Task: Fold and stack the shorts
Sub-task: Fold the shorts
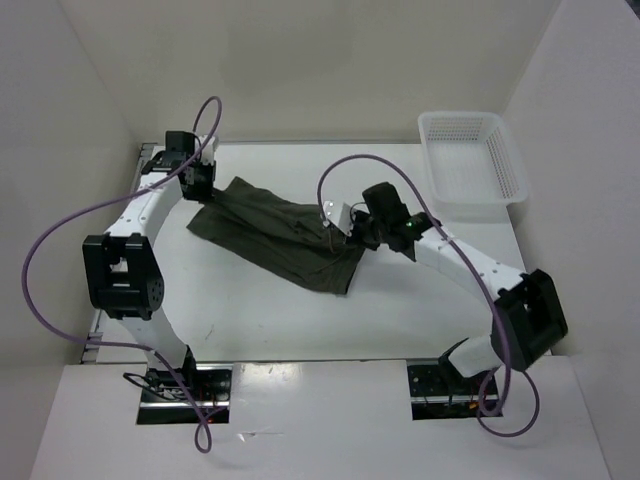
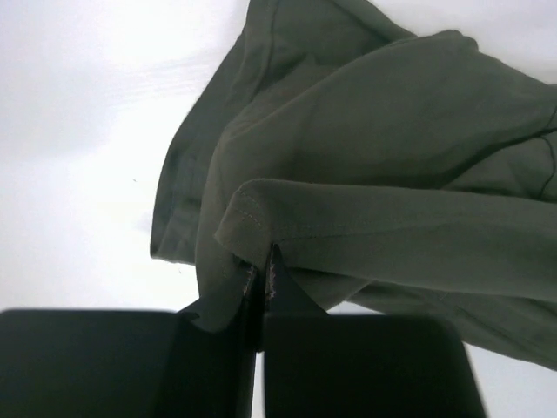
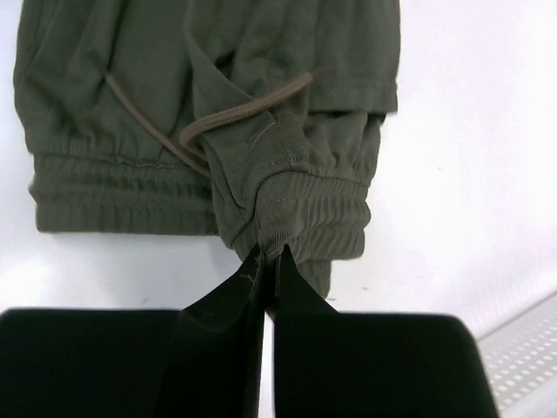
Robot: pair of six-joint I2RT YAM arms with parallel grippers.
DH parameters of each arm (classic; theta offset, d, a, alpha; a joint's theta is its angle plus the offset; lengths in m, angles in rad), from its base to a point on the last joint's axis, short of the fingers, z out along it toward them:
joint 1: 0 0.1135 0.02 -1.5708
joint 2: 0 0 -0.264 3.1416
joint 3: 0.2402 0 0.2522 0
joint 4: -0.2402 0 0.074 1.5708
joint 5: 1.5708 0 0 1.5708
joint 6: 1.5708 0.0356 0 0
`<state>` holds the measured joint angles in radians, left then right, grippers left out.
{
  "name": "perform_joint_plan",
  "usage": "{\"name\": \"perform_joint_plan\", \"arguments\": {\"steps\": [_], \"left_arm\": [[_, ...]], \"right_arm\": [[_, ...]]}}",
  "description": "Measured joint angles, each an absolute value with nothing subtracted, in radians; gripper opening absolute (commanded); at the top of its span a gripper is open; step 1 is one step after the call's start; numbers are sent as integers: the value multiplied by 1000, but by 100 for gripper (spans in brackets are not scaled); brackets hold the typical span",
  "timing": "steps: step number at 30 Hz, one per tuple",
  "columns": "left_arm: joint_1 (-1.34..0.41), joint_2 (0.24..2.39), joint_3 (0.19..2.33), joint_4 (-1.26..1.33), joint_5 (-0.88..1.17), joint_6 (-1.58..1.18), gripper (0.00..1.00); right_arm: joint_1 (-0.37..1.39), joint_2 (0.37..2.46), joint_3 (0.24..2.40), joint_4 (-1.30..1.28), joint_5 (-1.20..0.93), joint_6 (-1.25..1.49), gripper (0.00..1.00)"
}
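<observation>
Left gripper (image 2: 261,272): clamped tight on a stitched hem (image 2: 348,228) of the shorts (image 2: 392,148).
Right gripper (image 3: 268,259): pinched closed on the ribbed waistband (image 3: 305,213); a drawstring (image 3: 252,107) is seen only here.
Shorts' axis: stretched from upper left to centre of the overhead frame, waistband rightward.
Surface: white table (image 1: 420,310), white walls; basket (image 1: 460,117) at upper right.

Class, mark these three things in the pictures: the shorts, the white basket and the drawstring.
shorts (image 1: 270,232): top external view, middle of the spread cloth.
white basket (image 1: 510,160): top external view, its right mesh wall.
drawstring (image 3: 261,103): right wrist view, the cord's loop above the waistband.
</observation>
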<state>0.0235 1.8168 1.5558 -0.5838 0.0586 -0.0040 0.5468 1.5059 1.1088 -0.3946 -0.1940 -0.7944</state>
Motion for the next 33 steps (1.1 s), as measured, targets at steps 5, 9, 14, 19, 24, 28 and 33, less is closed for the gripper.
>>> {"name": "perform_joint_plan", "arguments": {"steps": [5, 9, 14, 19, 24, 28, 33], "left_arm": [[-8, 1728, 1362, -553, 56, -4, 0], [-7, 1742, 1253, -545, 26, -4, 0], [-2, 1768, 1253, -508, -23, -4, 0], [36, 1802, 1356, -496, -21, -4, 0], [64, 1807, 1412, -480, -21, -5, 0], [73, 1840, 1414, -477, -21, -4, 0], [86, 1892, 1409, -479, -22, -4, 0]], "right_arm": [[645, 1348, 931, -390, -179, -868, 0], [710, 1349, 891, -393, -170, -888, 0], [743, 1349, 891, -398, -164, -884, 0], [748, 1310, 905, -406, -164, -873, 0], [748, 1206, 939, -405, -176, -847, 0], [755, 1190, 995, -404, -214, -822, 2], [888, 1188, 991, -412, -259, -828, 31]]}}
